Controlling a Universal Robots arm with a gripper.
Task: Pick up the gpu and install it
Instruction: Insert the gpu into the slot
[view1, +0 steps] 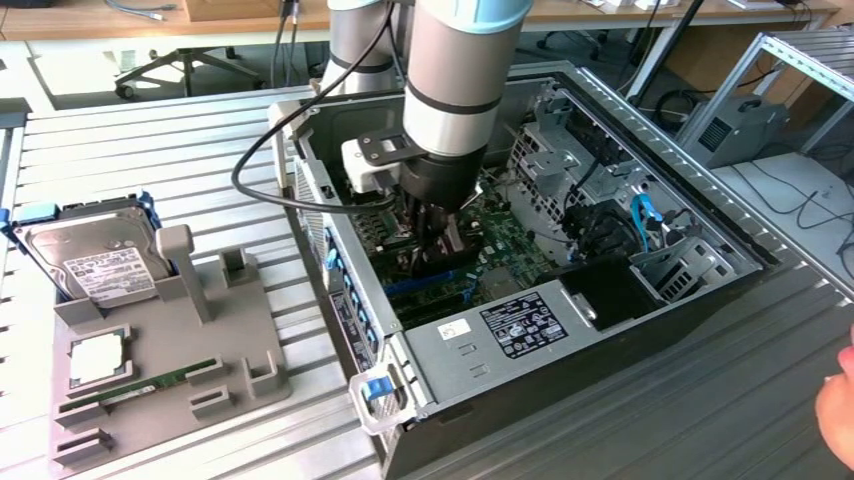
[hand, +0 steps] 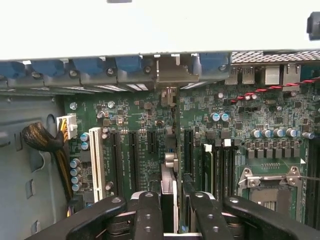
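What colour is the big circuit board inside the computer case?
Green, clearest in the wrist view: the circuit board is dotted with small parts.

Your arm (view1: 447, 90) hides most of the gpu (view1: 447, 250) in the case (view1: 534, 340). The wrist view cuts off the pincer (hand: 169, 220) at the frame edge; a hand (view1: 838, 405) is cropped at the exterior view's right.

Ribbed metal table (view1: 160, 170) with slatted grooves; open computer case (view1: 561, 400) lies on its side on it; grey parts holder (view1: 247, 375) sits beside the case, toward the exterior view's left (holding a hard drive (view1: 96, 262), a memory stick (view1: 140, 385) and a processor chip (view1: 98, 358)).
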